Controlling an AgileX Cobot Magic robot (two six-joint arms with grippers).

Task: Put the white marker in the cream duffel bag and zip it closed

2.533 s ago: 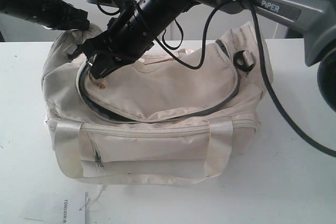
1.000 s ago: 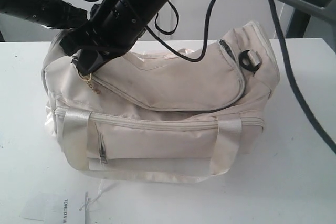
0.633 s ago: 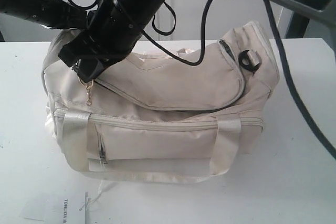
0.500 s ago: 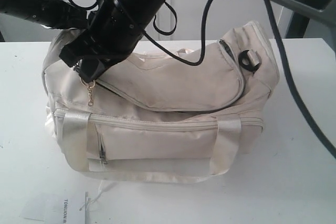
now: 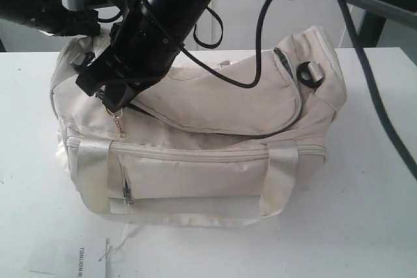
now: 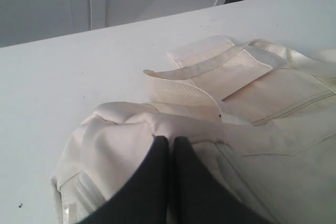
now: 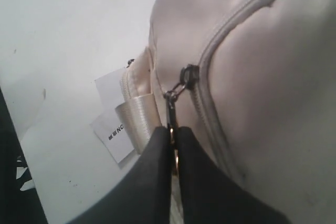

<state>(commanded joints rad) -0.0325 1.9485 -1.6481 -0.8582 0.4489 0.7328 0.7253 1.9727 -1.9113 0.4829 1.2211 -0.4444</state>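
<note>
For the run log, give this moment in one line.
right claw: shut on zip pull | left claw: shut on cream duffel bag | zip slider: near bag end | white marker: not visible

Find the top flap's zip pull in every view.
Exterior view: the zip pull dangles under the right gripper, at the cream duffel bag's picture-left end.
Left wrist view: not in it.
Right wrist view: mid-picture, pinched in the right gripper.
Shared landmark: the white paper tag beside the bag, in exterior and right wrist views.
</note>
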